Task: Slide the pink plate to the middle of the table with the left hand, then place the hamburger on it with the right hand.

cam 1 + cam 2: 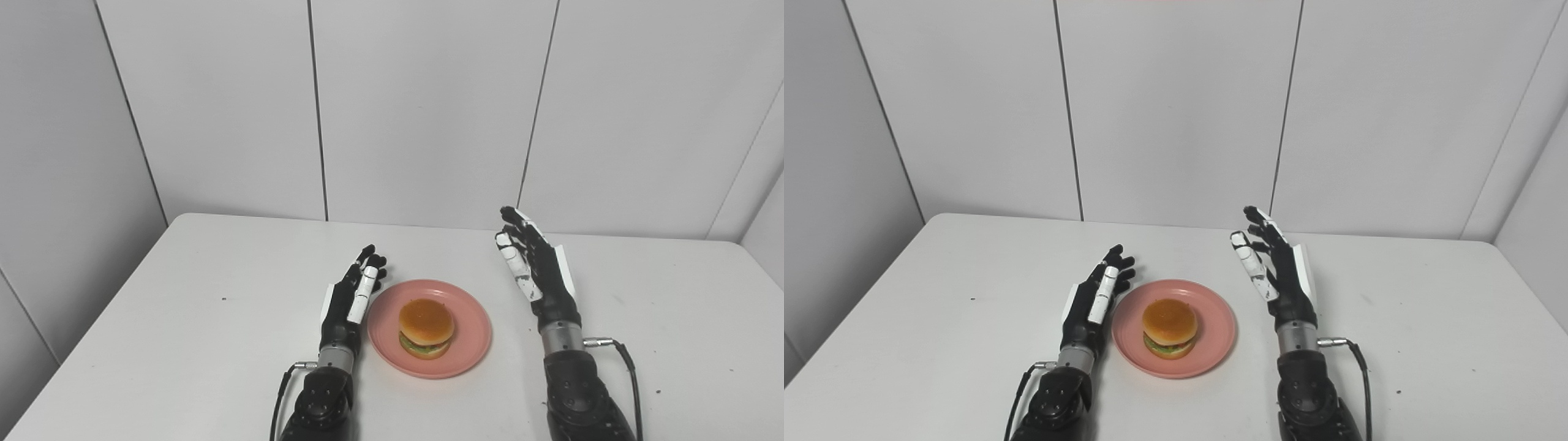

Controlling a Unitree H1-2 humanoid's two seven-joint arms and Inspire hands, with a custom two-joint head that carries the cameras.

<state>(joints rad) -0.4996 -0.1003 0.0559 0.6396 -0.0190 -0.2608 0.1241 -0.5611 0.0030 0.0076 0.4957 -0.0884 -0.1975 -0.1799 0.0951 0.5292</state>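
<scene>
Pink plate [471, 318] sits on the white counter [184, 318], about midway between left and right edges and toward the near edge. Hamburger [426, 327] rests upright on the plate, roughly centred, bun top up, green filling showing at the near side. Left hand [352, 300] lies just beside the plate's left rim, palm side turned toward it, fingers extended and loosely apart, holding nothing; contact with the rim cannot be told. Right hand [538, 263] is raised to the right of the plate, clear of it, fingers spread and pointing to the far edge, empty. A cable [628, 367] loops off the right wrist, another off the left wrist near the near edge. Nothing lies between either hand and the plate. Small dark specks dot the counter. Grey panelled walls [422, 110] close the far and side edges.
</scene>
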